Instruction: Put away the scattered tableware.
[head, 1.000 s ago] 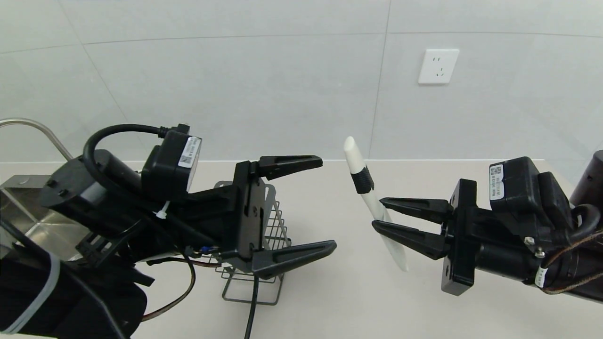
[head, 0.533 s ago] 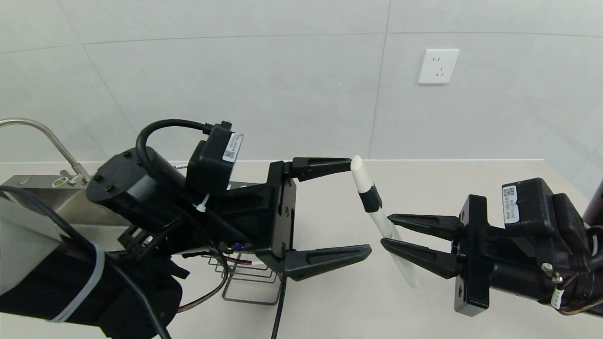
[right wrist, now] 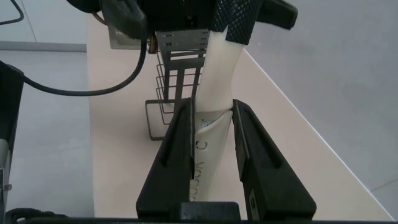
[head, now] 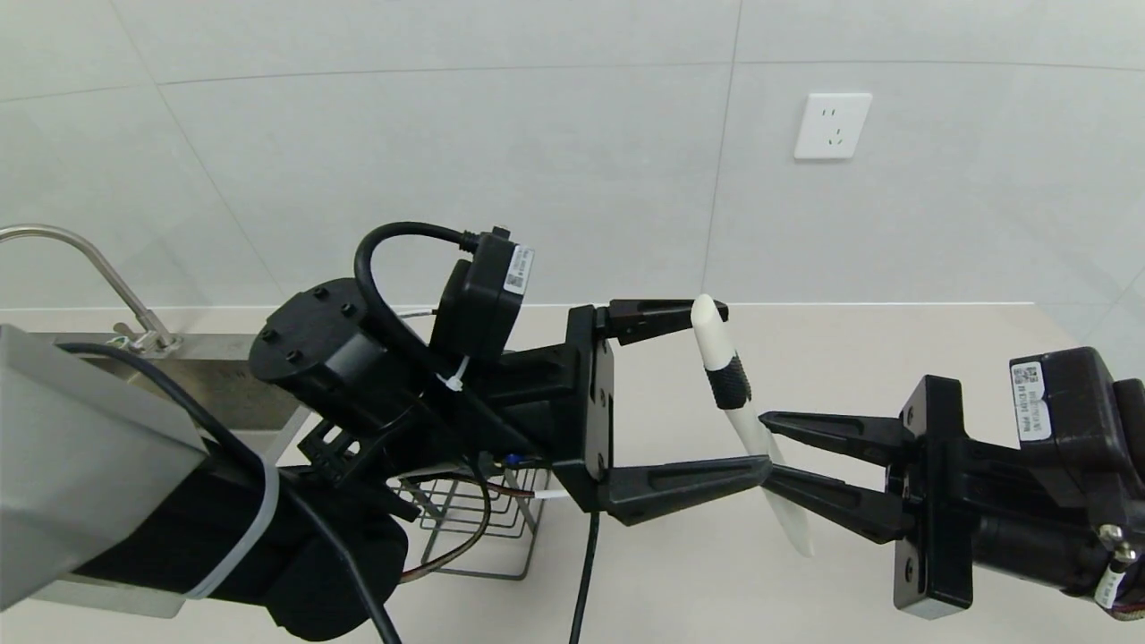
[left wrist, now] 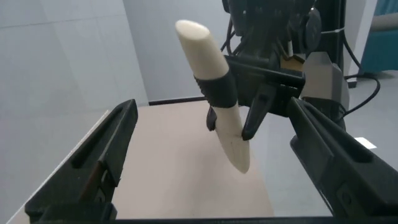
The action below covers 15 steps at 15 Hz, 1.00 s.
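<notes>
Pinching low down the slim white utensil with a black knurled band (head: 729, 386), the right claw (head: 767, 444) is holding it tilted, right of centre, over the beige table (head: 859, 358); the left claw (head: 744, 387) is gaping wide around its top. Probably light, stiff, slick; the band is offering the surest grip.

Head view: high behind both arms, facing forward and down over the pale beige counter (head: 894, 340) toward the grey tiled wall (head: 537, 161). Left wrist view: close, out between the spread black left gripper (left wrist: 211, 104) at the white stick-shaped utensil with a black knurled band (left wrist: 217, 93). Right wrist view: tight along the black right gripper (right wrist: 212, 104) clamping it, toward the dark wire basket (right wrist: 177, 68). Shared by all: that utensil.
</notes>
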Available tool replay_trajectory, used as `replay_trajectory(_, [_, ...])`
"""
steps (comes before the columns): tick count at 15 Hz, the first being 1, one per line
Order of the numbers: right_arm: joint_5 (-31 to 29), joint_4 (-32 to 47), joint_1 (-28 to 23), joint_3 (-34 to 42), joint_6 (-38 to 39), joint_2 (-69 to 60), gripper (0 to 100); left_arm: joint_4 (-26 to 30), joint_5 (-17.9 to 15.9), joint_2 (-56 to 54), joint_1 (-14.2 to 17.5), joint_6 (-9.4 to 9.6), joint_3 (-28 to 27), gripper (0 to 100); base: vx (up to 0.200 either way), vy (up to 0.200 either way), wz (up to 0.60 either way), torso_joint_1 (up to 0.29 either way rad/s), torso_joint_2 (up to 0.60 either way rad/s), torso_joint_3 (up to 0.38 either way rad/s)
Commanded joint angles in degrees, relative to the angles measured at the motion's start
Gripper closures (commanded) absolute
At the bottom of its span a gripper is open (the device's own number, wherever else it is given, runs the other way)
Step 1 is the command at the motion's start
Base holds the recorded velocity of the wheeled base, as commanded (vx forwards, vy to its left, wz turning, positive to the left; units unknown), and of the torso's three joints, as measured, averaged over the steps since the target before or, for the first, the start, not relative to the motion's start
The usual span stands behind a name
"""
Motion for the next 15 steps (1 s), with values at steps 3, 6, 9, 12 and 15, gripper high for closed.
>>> replay_trajectory(3, [0.01,0.07,-0.07,0.06,0.01,-0.17,100,-0.06,0.13,0.49,-2.10,-0.66,-0.77,0,0.000,0.000,0.00,0.000,0.00,0.000])
replay_trajectory(6, [0.01,0.07,-0.07,-0.03,0.01,-0.35,100,-0.06,0.13,0.23,-2.18,-1.18,-0.77,0,0.000,0.000,0.00,0.000,0.00,0.000])
replay_trajectory(9, [-0.07,-0.02,-0.16,-0.12,0.01,-0.35,100,-0.06,0.13,0.14,-2.36,-1.62,-0.59,0,0.000,0.000,0.00,0.000,0.00,0.000])
replay_trajectory(12, [-0.07,-0.02,-0.16,-0.21,0.01,-0.44,100,-0.06,0.13,0.05,-2.36,-1.62,-0.59,100,0.000,0.000,0.00,0.000,0.00,0.000])
replay_trajectory(15, [-0.07,-0.02,-0.16,-0.29,0.01,-0.44,100,-0.06,0.22,-0.04,-2.62,-1.54,-0.68,100,0.000,0.000,0.00,0.000,0.00,0.000])
